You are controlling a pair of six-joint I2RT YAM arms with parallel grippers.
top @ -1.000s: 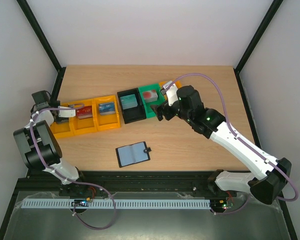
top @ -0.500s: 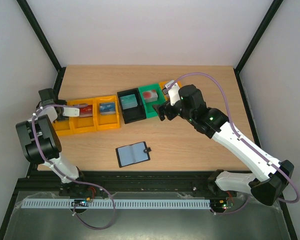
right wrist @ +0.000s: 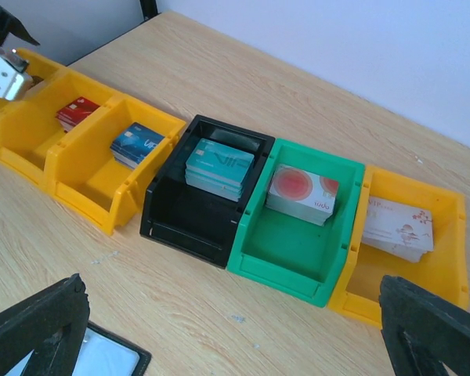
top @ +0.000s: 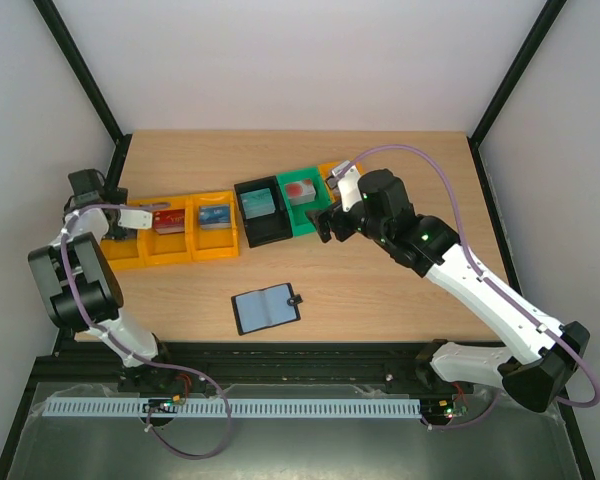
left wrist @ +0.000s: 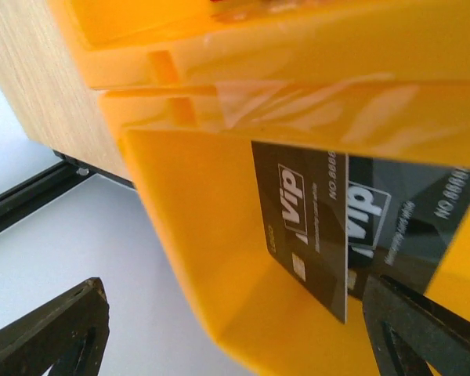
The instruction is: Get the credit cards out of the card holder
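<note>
The small black folding card holder [top: 266,308] lies open on the wooden worktop [top: 380,300] (its pockets too small to read); the left pincer [left wrist: 231,294] gapes over a black VIP credit card [left wrist: 305,227] in a yellow plastic bin [left wrist: 188,235]; the right pincer [right wrist: 235,321] stands wide, empty.

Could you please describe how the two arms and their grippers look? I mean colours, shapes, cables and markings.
The left arm and right arm both have white links and bulky black joints. A thin purple cable loops along each. A small green light shows on the right arm. The left gripper and right gripper have black, angular fingers.
</note>
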